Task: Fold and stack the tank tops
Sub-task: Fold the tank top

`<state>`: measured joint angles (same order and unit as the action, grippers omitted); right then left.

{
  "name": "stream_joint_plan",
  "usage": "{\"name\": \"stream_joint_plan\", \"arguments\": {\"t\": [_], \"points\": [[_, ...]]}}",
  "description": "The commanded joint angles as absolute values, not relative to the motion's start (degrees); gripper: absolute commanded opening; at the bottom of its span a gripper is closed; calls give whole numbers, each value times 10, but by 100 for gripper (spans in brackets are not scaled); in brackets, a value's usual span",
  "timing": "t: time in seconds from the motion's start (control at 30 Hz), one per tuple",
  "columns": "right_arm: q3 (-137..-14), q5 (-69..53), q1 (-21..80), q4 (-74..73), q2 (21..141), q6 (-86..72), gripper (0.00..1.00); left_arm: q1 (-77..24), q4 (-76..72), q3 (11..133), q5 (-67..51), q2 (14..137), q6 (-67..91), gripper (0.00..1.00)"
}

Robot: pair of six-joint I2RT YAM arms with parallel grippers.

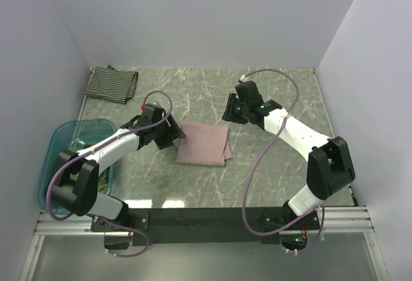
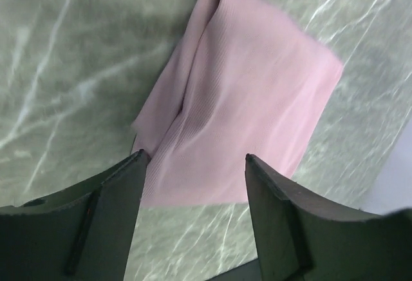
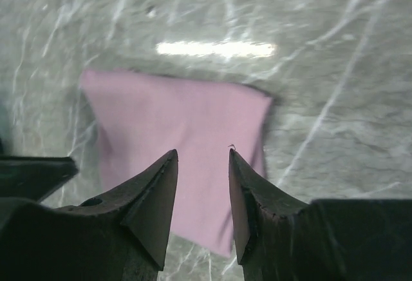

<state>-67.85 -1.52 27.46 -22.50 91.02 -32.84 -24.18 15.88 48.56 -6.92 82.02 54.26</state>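
The dusty pink tank top [image 1: 203,144] lies folded into a flat rectangle in the middle of the table. My left gripper [image 1: 172,133] hovers at its left edge, open, with nothing between the fingers; in the left wrist view the pink tank top [image 2: 251,100] shows beyond the left gripper [image 2: 196,155]. My right gripper [image 1: 228,110] hangs off the cloth's far right corner, jaws apart and empty. In the right wrist view the pink tank top [image 3: 187,120] lies below the right gripper [image 3: 203,152]. The striped tank top [image 1: 111,84] lies folded at the back left.
A translucent blue tub [image 1: 64,133] stands at the left edge of the table, beside the left arm. White walls close in the table on the left, back and right. The marbled table top [image 1: 283,94] is bare around the right arm.
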Motion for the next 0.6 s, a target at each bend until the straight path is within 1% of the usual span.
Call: {"name": "stream_joint_plan", "arguments": {"t": [0.0,0.1,0.13,0.2,0.23,0.3,0.37,0.47,0.57], "points": [[-672,-4,307,-221,910,-289,45,-245,156,448,-104,789,554,69],[-689,-5,312,-221,942,-267,45,-254,159,405,-101,725,633,66],[-701,-4,311,-216,963,-254,45,-261,172,397,-80,692,654,66],[-721,-1,312,-213,990,-242,45,-293,205,372,-52,655,712,64],[-749,-1,312,-221,1019,-235,45,-307,206,361,-40,623,730,63],[-783,32,312,-239,1049,-221,44,-352,189,334,-36,605,780,59],[-821,46,313,-241,1082,-213,44,-398,171,320,-34,613,806,52],[-856,56,314,-242,1114,-210,44,-442,140,329,-43,670,821,46],[-887,68,314,-250,1143,-209,44,-472,110,344,-45,725,820,46]]}}
